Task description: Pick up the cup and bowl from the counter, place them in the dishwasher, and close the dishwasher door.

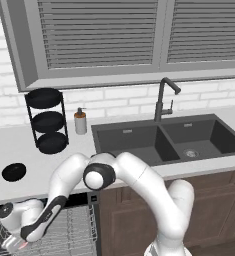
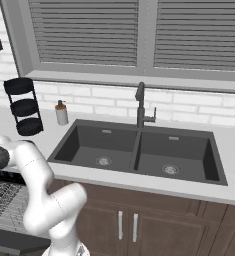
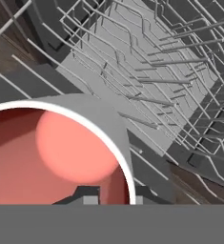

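Room: rendered kitchen, white brick wall running under a slatted window, brown cabinets sitting below.
Surface: light surface stretching along the wall, carrying a dark double sink and a black faucet.
Tool: tool reaching down over the racks at the lower left of the left base view, dark tips straddling the cup's near wall, one inside and one outside, pinching the rim.
Cup: cup hanging in the tool, white wall and red-coral inside facing the hand camera, poised just above the wire tines.
Dishwasher: dishwasher standing open below the surface edge, grey wire racks lying directly under the cup.
Arm: white arm folding over from the lower right of the left base view and bending down toward the racks.
Bowl: bowl sitting on the surface, well apart from the sink, near the front edge above the dishwasher.
Stand: three-tier wire stand standing by the wall behind the bowl.
Soap: soap dispenser standing between the stand and the sink.
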{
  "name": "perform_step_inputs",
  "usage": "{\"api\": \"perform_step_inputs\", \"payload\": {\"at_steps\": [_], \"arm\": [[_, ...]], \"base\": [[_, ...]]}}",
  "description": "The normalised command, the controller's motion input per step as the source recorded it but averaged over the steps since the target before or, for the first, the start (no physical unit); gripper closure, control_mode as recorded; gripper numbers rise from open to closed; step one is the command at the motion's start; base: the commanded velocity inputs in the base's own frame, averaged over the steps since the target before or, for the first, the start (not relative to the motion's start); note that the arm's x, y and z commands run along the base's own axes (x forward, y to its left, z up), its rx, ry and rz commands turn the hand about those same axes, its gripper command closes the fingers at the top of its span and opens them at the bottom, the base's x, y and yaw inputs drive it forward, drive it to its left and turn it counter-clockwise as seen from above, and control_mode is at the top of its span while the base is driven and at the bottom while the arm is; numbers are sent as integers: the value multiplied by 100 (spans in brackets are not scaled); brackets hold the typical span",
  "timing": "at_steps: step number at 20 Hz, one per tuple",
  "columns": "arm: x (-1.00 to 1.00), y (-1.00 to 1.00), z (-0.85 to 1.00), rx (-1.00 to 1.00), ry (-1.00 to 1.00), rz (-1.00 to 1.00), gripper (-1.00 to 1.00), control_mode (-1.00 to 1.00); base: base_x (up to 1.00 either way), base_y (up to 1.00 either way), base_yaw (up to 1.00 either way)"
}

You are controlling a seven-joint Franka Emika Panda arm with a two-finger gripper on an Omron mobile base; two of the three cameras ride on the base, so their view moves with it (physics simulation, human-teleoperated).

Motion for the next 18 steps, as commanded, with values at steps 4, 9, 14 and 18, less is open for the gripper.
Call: {"api": "perform_step_inputs", "payload": {"at_steps": [4,9,14,18], "arm": [[3,-1,-21,4,1,6,100,-100],[0,0,-19,4,0,3,-100,-100],[0,-1,-2,4,0,5,-100,-100],[0,-1,4,0,0,3,-100,-100]], "base": [[0,0,0],[0,0,0],[0,0,0],[0,0,0]]}}
